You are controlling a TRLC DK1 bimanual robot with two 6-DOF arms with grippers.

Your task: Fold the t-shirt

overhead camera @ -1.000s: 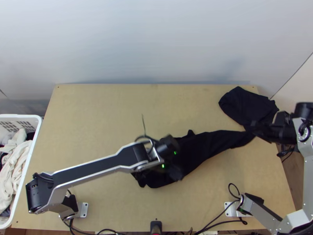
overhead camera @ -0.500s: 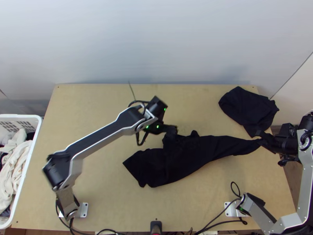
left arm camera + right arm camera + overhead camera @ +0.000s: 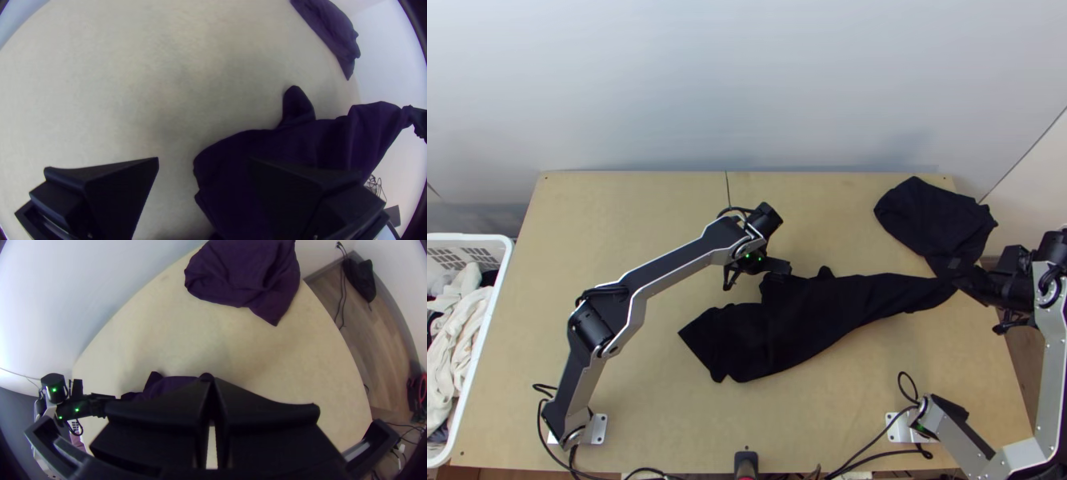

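Top view: black t-shirt (image 3: 811, 320) isn't folded yet, looks like straightening before any fold. It lies bunched on the table (image 3: 627, 220), wide part below and nearer the bases than the left gripper (image 3: 787, 272), narrowing to a twisted end at the right gripper (image 3: 958, 280). Right fingers are together, clamped on that end. Left fingers are apart, nothing between them; in the left wrist view one is over bare wood, the other over the shirt's edge. Can't tell if they touch cloth.

Next, I'd say: left lowers and closes on that edge, right keeps its grip, then both pull apart to spread it. Risk: left pinches several layers or misses the edge.

Farther out: second dark garment (image 3: 931, 216) just beyond the right gripper, laundry basket (image 3: 505, 276) well off to the left gripper's left.
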